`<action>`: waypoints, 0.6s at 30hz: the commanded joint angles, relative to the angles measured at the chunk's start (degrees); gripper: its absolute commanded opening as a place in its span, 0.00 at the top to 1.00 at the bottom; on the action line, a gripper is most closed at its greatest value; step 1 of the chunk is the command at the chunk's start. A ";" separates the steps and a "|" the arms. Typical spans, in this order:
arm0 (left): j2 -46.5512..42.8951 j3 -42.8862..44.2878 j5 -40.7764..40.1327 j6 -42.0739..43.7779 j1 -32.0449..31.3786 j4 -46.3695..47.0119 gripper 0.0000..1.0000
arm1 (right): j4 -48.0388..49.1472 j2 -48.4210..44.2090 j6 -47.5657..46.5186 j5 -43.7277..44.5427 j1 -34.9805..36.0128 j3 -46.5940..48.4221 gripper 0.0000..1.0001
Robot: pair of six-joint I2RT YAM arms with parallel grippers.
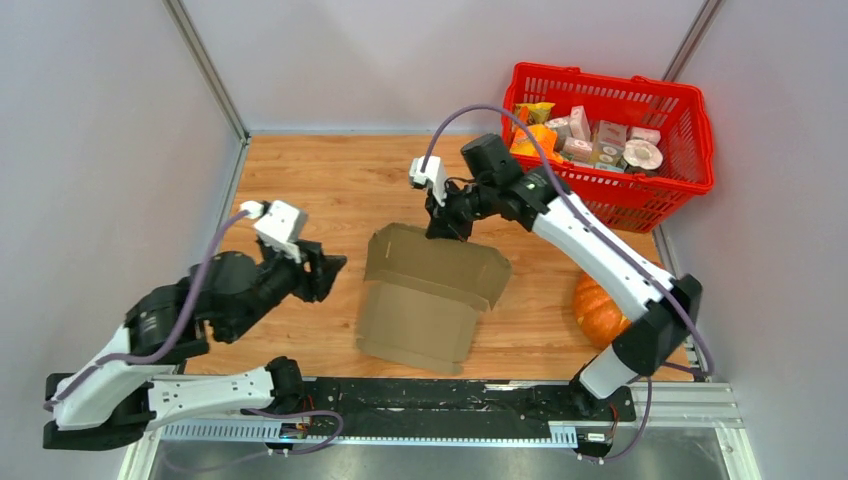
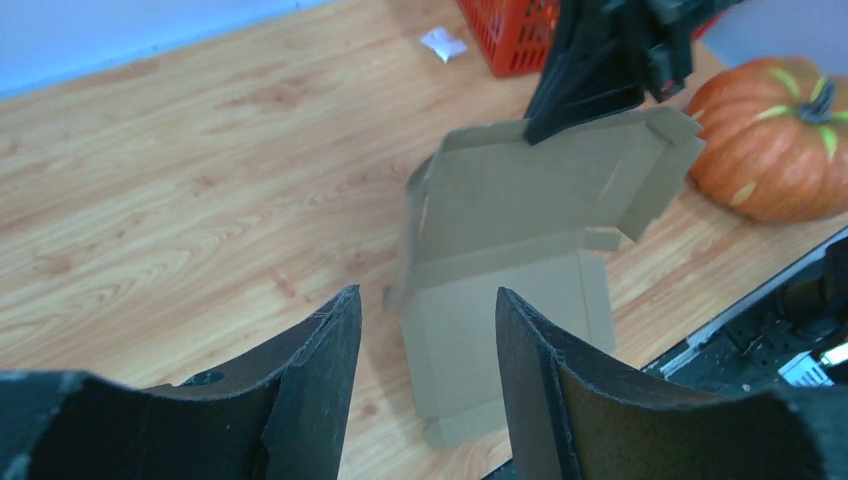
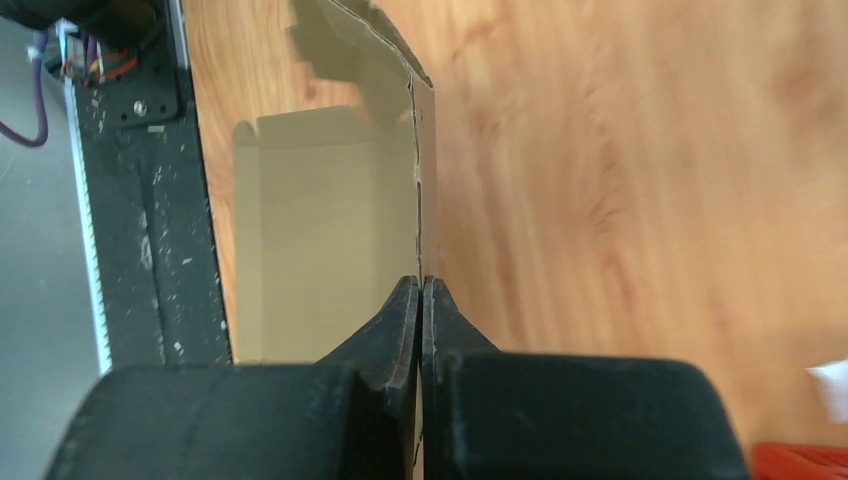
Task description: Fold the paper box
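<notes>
Box check-in: the brown cardboard box [image 1: 420, 320] sits mid-counter [image 1: 330, 180], close to the near edge. Its base panel lies flat and the far panel is lifted up at an angle. The right fingers [image 3: 404, 318] are pinched shut on the thin top edge of that raised panel, at about the box's 12 o'clock. The left fingers [image 2: 318, 372] are part open and holding nothing. They're moving, off the box's 9 o'clock side, pointed at it but clearly apart from it.

Stuff I'd worry about from here:

- That pinch is right on the rim of the cardboard with not much overlap. If the pull goes at a bad angle, I'd guess the edge slips out and the panel flops back down.
- Nothing is pinning the base. If the right arm swings the panel over, the whole box could drag or tip across the wood instead of hinging on the crease.
- One-point pulling on thin board could kink it somewhere other than the score line, or tear at a slot.
- The side flap at the box's 3 o'clock hangs loose toward the pumpkin [image 1: 598, 310], so a slide that way could snag it.

The red basket [image 1: 640, 208] at 1 o'clock looks far enough away.
</notes>
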 commanded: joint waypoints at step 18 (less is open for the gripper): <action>25.63 -1.48 24.57 9.99 19.82 12.81 0.56 | -0.72 5.75 1.98 -14.61 -4.34 -0.43 1.00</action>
